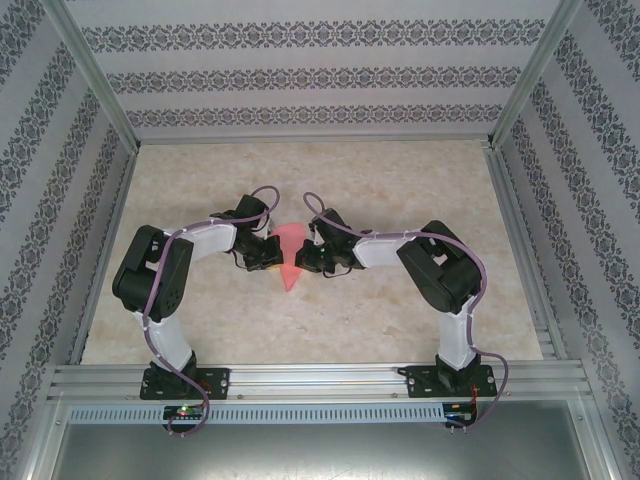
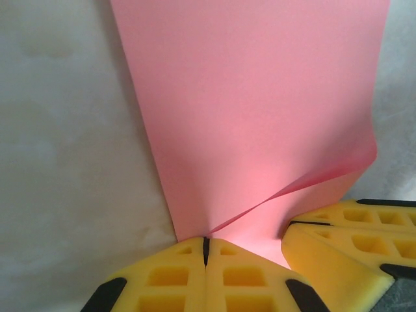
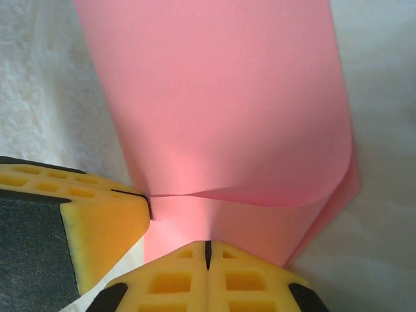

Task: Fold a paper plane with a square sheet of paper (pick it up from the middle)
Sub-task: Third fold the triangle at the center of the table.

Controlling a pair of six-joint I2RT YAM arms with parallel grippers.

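Pale marbled worktop (image 1: 400, 190). Mid-worktop, left claw (image 2: 205, 244) and right claw (image 3: 207, 247) each clench the bowed pink square sheet of paper (image 1: 290, 245) between them. Uneven pulling might tear it or skew the crease.

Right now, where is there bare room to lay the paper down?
Crowded: the centre, where the left hand and right hand, both shut, pinch the salmon-pink folded paper sheet close together. Bare: the far half of the beige marbled table, between them and the patterned back wall; also the near strip between the two arm bases.
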